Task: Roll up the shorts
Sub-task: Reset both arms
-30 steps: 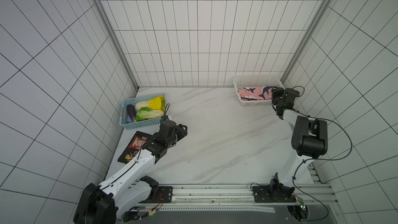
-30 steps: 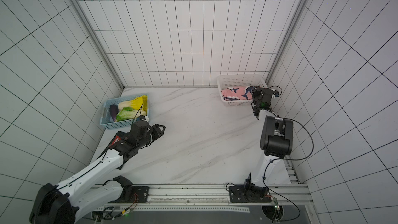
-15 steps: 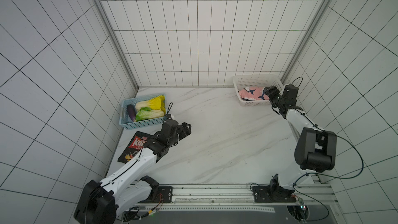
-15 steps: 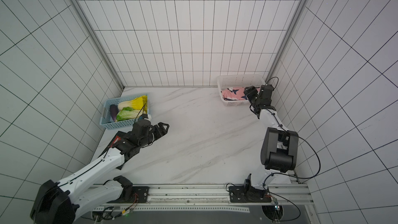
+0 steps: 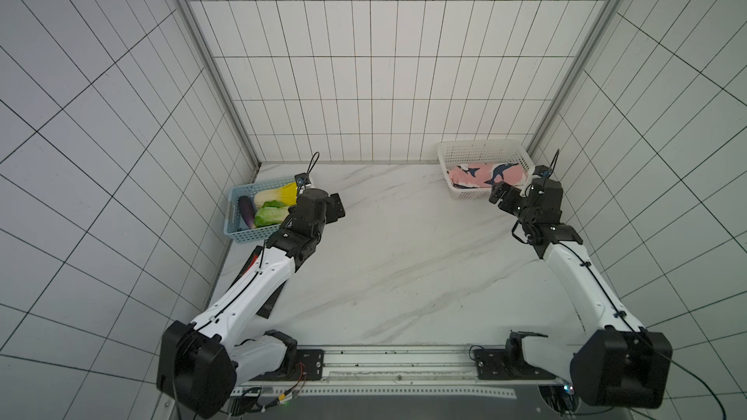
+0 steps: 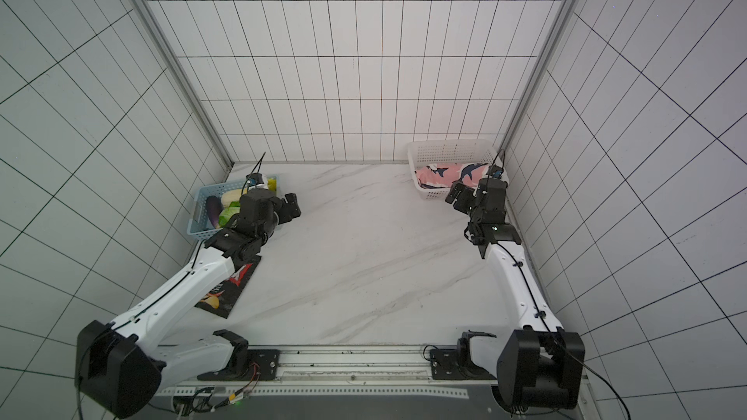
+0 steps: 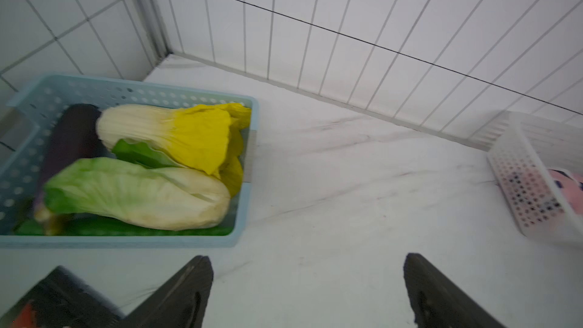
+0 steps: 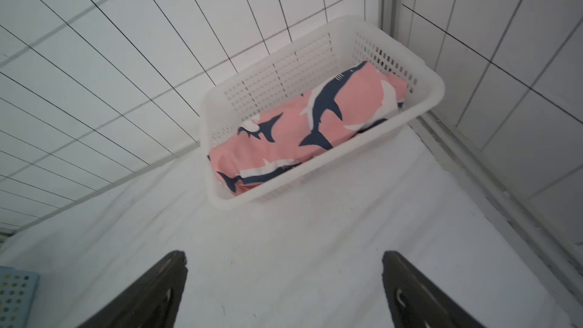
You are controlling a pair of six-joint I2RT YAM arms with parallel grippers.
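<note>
Right jaws: spread wide, with only bare tabletop [image 8: 284, 231] between them; left jaws likewise released and empty. Just ahead of the right jaws stands the white basket [image 8: 284, 70]. The shorts [image 8: 303, 121] lie inside it as a compact bundle along the near wall, the walls keeping the cloth from sprawling. We judge that rolling needs open tabletop, so a lift out would come first. The left jaws sit well apart from the shorts, just beside the blue basket [image 7: 126, 241] of vegetables [image 7: 142, 190], still moving. Only the right wrist view shows the bundle's tucked end. The top views and the left wrist view show the snack packet [image 6: 228, 292] under the left arm [image 6: 174, 292].
</note>
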